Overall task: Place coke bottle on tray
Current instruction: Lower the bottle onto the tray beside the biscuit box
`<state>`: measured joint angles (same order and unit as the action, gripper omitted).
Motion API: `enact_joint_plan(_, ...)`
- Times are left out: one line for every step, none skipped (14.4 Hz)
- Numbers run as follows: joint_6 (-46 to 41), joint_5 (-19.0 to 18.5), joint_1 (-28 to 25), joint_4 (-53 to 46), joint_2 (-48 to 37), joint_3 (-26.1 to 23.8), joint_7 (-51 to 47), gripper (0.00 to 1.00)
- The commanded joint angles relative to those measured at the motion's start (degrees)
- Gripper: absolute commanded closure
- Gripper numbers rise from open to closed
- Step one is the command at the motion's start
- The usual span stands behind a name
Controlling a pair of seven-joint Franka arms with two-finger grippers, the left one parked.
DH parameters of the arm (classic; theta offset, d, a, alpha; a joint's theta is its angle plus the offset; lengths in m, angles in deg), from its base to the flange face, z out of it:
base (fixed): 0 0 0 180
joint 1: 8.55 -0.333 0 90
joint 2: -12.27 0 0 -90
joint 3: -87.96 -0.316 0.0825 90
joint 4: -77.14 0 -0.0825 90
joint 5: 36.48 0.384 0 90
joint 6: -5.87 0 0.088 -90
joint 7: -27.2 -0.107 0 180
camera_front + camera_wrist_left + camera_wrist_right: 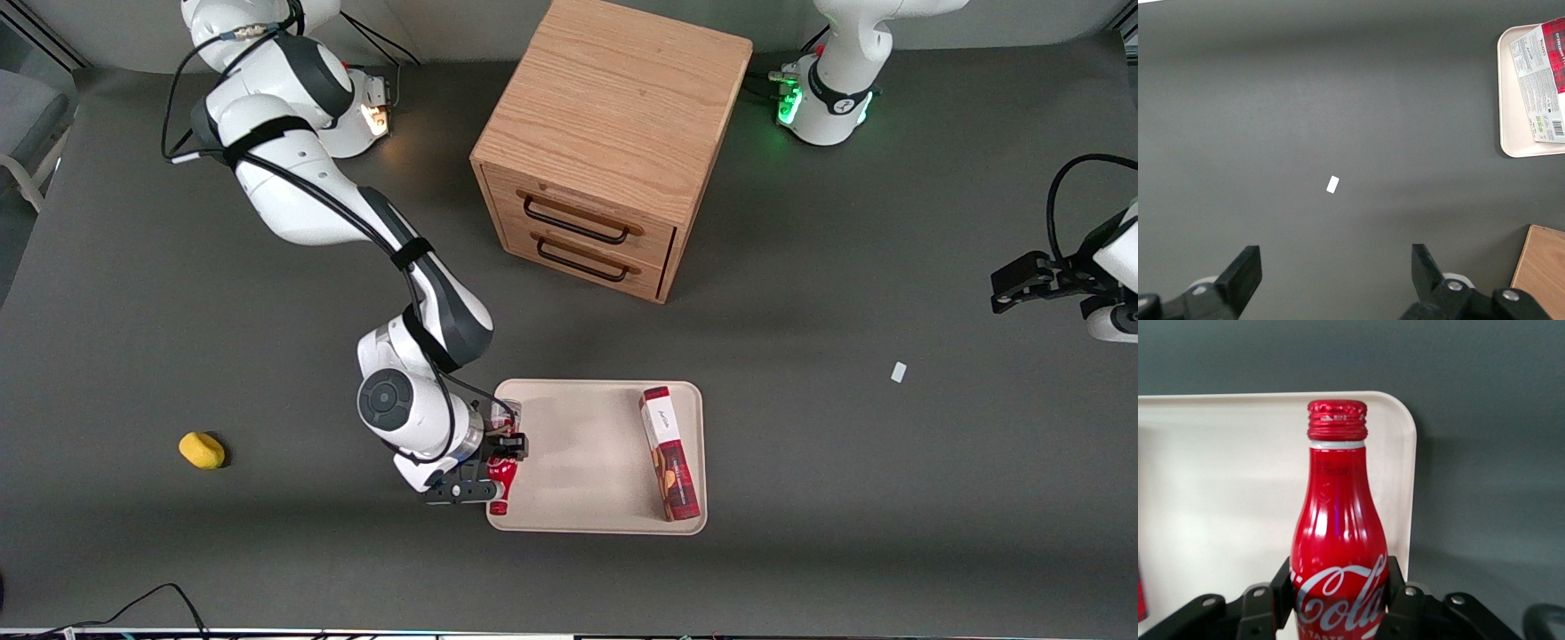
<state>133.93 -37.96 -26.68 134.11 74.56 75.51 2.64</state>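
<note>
Now, jaws-held coke bottle over tray

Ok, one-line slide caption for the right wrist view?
Claw shut on the coke bottle, held over the tray near its rounded corner.

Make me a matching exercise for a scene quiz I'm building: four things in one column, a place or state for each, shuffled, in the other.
Things:
1. coke bottle
2. red-and-white box
3. yellow object
4. gripper

Places or states:
A. on the bare table, toward the working arm's end
B. lying on the tray, at its edge toward the parked arm
C. shut on the bottle's body, at the tray's edge
D. held between two fingers

Pairs: 1-D, 2-B, 3-A, 4-C
</note>
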Motion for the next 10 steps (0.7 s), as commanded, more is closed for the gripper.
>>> enact_joint_plan(1.23, -0.45, -0.24, -2.39, 1.87, -0.47, -1.63, 0.65)
enact_joint_plan(1.40, -0.45, -0.32, -2.04, 2.31, -0.47, -1.54, 0.51)
enact_joint_plan(2.62, -0.45, -0.33, -1.60, 2.40, -0.47, -1.54, 0.50)
enact_joint_plan(3.51, -0.45, -0.33, -0.99, 2.49, -0.47, -1.54, 0.45)
enact_joint_plan(3.60, -0.45, -0.24, -0.72, 2.49, -0.47, -1.54, 0.16)
enact_joint_plan(3.60, -0.54, -0.24, -0.63, 2.40, -0.47, -1.45, 0.00)
enact_joint_plan(3.60, -0.63, -0.24, -0.63, 2.40, -0.47, -1.45, 0.00)
enact_joint_plan(3.60, -0.80, -0.24, -0.54, 2.31, -0.39, -1.45, 0.00)
enact_joint_plan(3.95, -0.89, -0.24, -0.11, 2.31, -0.39, -1.45, 0.00)
enact_joint_plan(4.91, -0.89, -0.24, 0.77, 2.05, -0.39, -1.37, 0.00)
